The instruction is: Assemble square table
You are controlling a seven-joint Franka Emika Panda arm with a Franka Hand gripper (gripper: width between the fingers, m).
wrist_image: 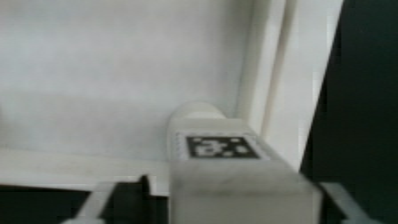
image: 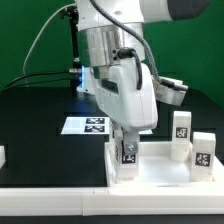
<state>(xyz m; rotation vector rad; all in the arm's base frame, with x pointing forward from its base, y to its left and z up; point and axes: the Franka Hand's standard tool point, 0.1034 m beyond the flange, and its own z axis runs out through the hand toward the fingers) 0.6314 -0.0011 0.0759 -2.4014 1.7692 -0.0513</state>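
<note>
Over the square top (image: pixel 160 166), by its corner at the exterior view's left, I see my gripper (image: pixel 129 152) spread around an upright leg (wrist_image: pixel 228 160); contact unclear. Two legs (image: pixel 181 125) stand right.

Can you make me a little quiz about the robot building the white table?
1. True or false: the robot's hand is right above a chunky white plastic leg with a black-and-white tag that stands on the flat square white plastic table top.
2. How many other tagged white legs stand apart, toward the exterior view's right? A) none B) two C) five
3. Fill in: the flat white marker board lies on the ____ work surface.

Key: 1 true. 2 B; the second stands at. 3 black.
</note>
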